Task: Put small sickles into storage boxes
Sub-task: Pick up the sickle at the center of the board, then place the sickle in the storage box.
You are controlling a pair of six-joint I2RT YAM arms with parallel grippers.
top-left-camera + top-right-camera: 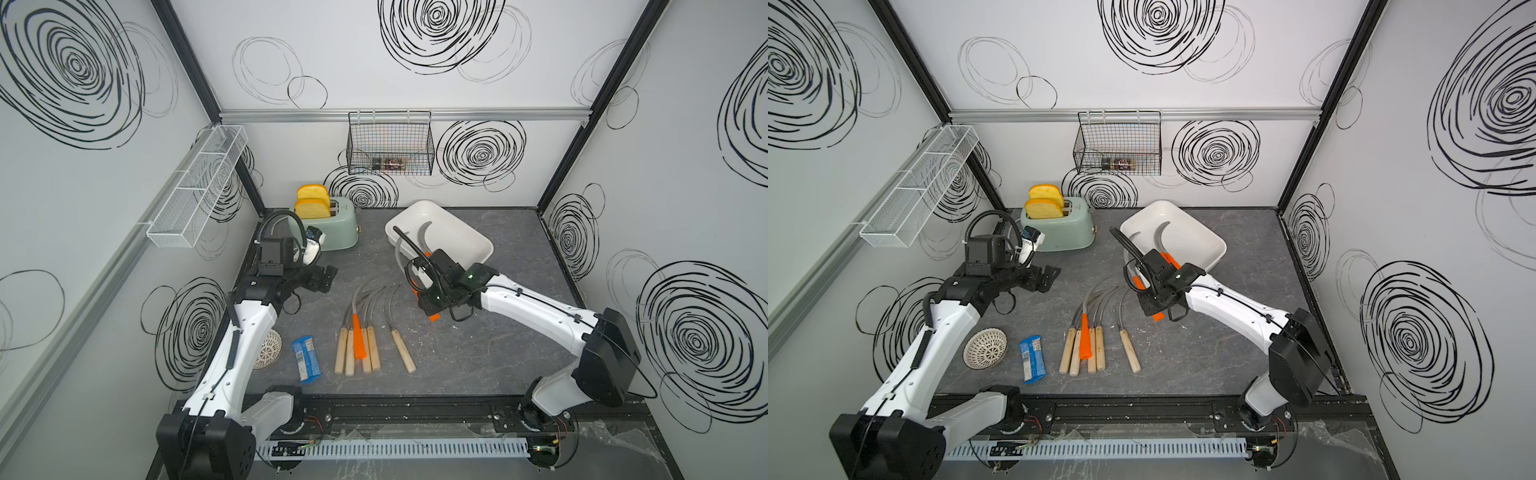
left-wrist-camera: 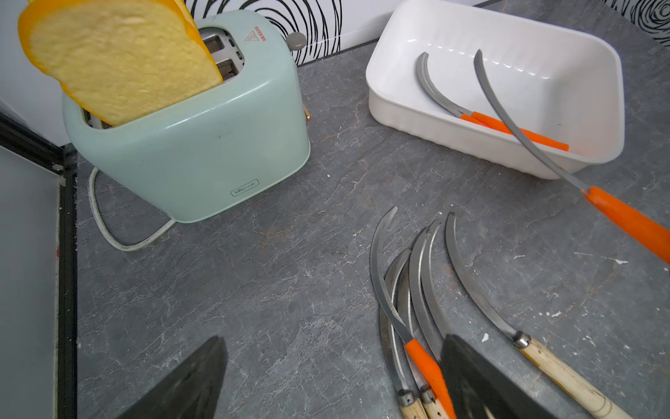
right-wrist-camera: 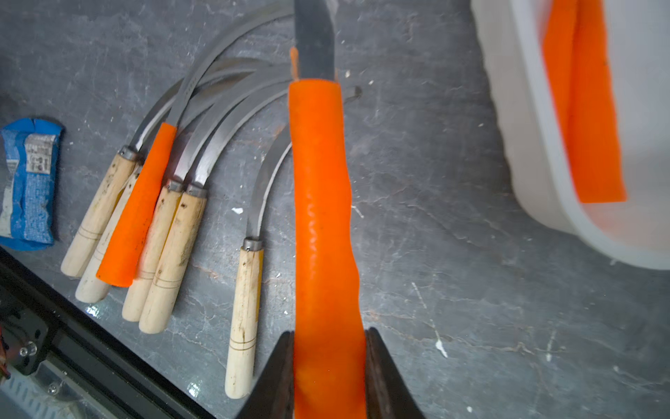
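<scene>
The right claw [image 3: 328, 352] is clamped tight on an orange-handled sickle [image 3: 322, 217], gripping it by the handle. It holds the sickle off the counter [image 1: 457, 361], just beside the near left corner of the white tub [image 1: 465, 241]. The grey blade points far, toward the tub; its tip is over the rim.

The tub sits far right of centre. Two other orange sickles [image 2: 507, 128] lie inside it, blades toward its far end.

Six loose sickles [image 1: 365, 328] lie on the counter in the near middle, handles near and blades curving far. Four wooden-handled ones and an orange one are bunched together, touching. A fifth wooden one [image 1: 402, 349] lies just to their right.

The left claw [image 2: 333, 348] hovers left of the bunch with its jaws wide and nothing in them. A green toaster [image 1: 332, 235] stands far left. A blue packet [image 1: 306, 359] lies left of the handles.
</scene>
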